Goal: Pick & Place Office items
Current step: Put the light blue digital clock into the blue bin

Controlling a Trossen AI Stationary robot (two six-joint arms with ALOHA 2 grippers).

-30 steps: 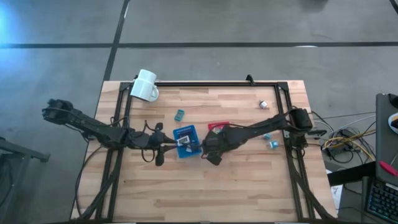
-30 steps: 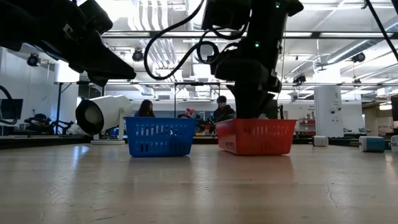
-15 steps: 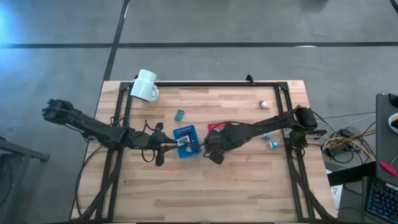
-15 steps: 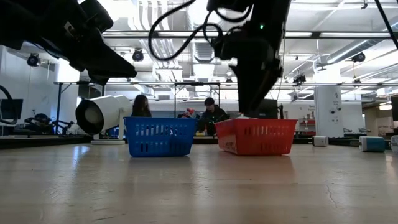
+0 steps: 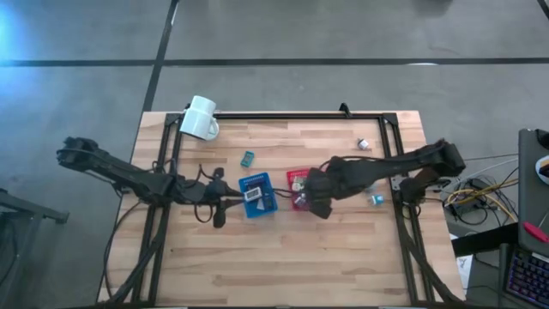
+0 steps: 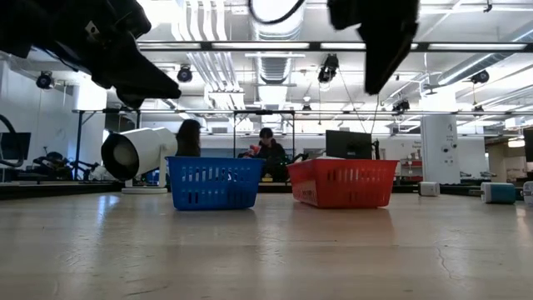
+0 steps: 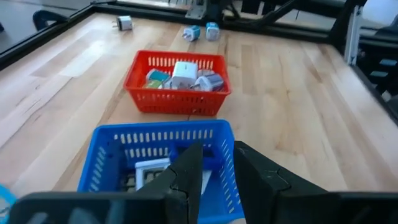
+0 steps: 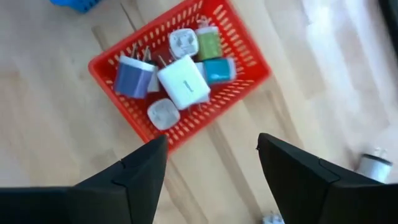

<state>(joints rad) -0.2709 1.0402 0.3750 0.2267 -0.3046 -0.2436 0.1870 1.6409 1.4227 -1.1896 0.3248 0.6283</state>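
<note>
A red basket (image 8: 186, 81) on the table holds several small office items: a white block (image 8: 184, 84) and teal, green, purple and round white pieces. My right gripper (image 8: 211, 140) hangs open well above it, nothing between its fingers; in the high view it (image 5: 316, 204) stands at the basket's near right corner. A blue basket (image 7: 161, 155) to the left of the red basket (image 5: 296, 183) holds a white piece and dark flat pieces (image 7: 152, 171). My left gripper (image 7: 217, 152) hovers at the blue basket's left side, a little open and empty.
A white mug (image 5: 200, 118) lies on its side at the far left. Loose pieces lie on the wood: a teal one (image 5: 247, 158) beyond the blue basket, a white one (image 5: 363, 144) far right, two light-blue ones (image 5: 371, 194) under the right arm. A black frame rims the table.
My right gripper has risen from inside the red basket to high above it and drifted toward the table's right edge. The pieces in the red basket now show uncovered. My left gripper has kept still.
</note>
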